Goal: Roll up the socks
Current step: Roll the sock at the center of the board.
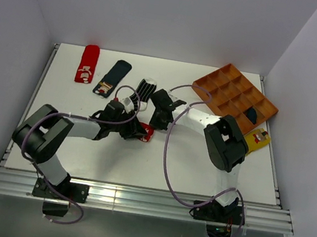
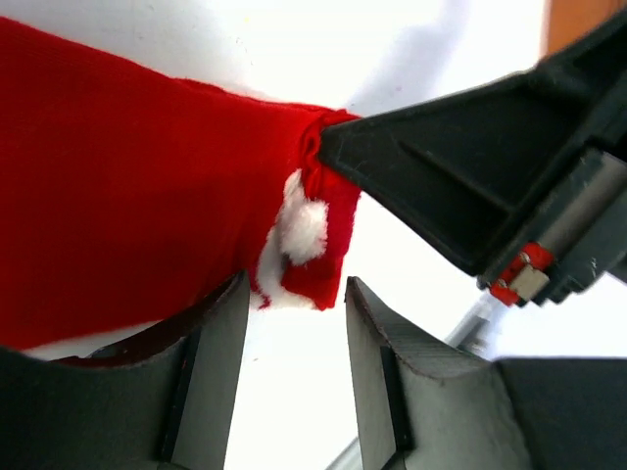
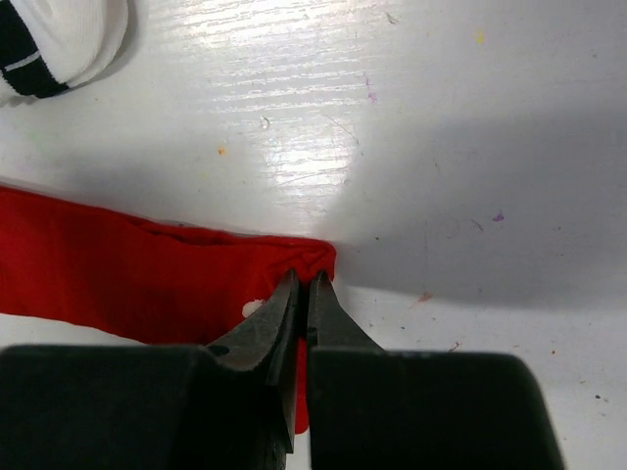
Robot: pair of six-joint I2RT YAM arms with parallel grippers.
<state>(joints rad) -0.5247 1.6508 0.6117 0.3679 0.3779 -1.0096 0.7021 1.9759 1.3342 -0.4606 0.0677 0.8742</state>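
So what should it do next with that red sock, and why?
Probably curl the pinched end of the red sock back over itself to start the roll. The right arm has its jaws shut on that end, with the sock flat on the table; the left arm has its jaws open near that end, gripping nothing.

Robot lab test cell, plain white walls [image 1: 165, 9], white tabletop [image 1: 108, 159], aluminium rail frame [image 1: 131, 203]
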